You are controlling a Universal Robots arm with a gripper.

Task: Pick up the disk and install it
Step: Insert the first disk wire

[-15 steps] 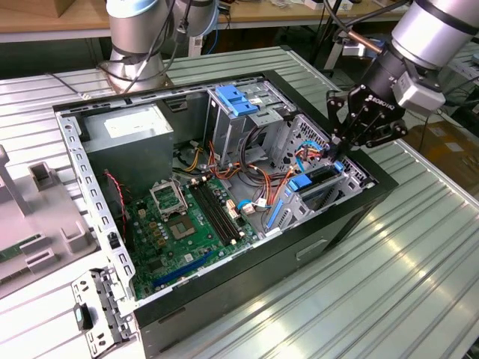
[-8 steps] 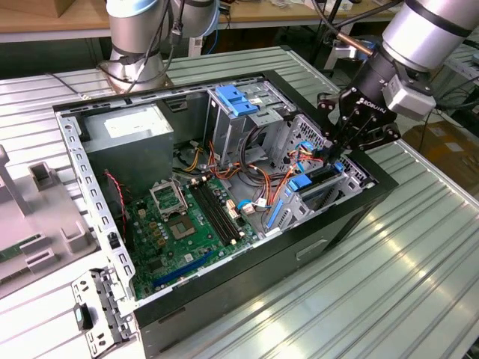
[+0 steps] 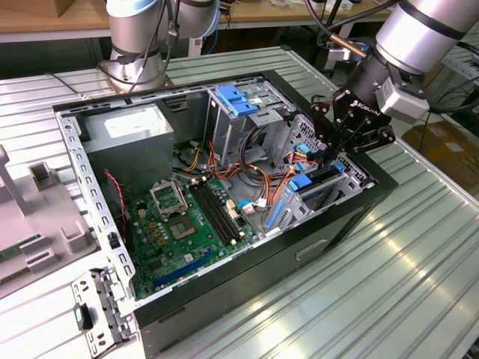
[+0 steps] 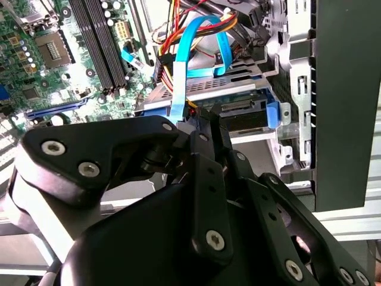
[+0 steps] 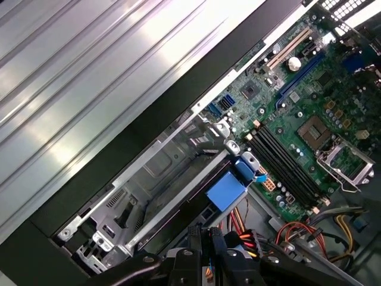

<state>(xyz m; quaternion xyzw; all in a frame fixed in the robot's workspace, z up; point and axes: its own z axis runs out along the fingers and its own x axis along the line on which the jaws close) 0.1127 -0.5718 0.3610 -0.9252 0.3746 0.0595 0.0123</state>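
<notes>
1. Open computer case (image 3: 352, 217) lying on its side on the ribbed metal worktop (image 3: 389, 299), interior exposed.
2. Motherboard (image 3: 176, 232) at the case floor, at about 8 o'clock from the drive cage (image 3: 299, 206) in the exterior view.
3. Disk (image 3: 323, 182), with its blue carrier, sitting partly inside the drive cage near the case's front wall; in the second wrist view its blue rail end (image 4: 272, 114) meets the cage frame.
4. Gripper (image 3: 334, 153) poised directly above the disk; jaws drawn narrow, fingertips close together at the disk's upper edge, though a firm hold cannot be told.
5. Blue data cable (image 4: 196, 53) and orange-yellow power wires (image 3: 263, 178) arching beside the cage.
6. Power supply (image 3: 131, 138) at about 10 o'clock in the case.
</notes>
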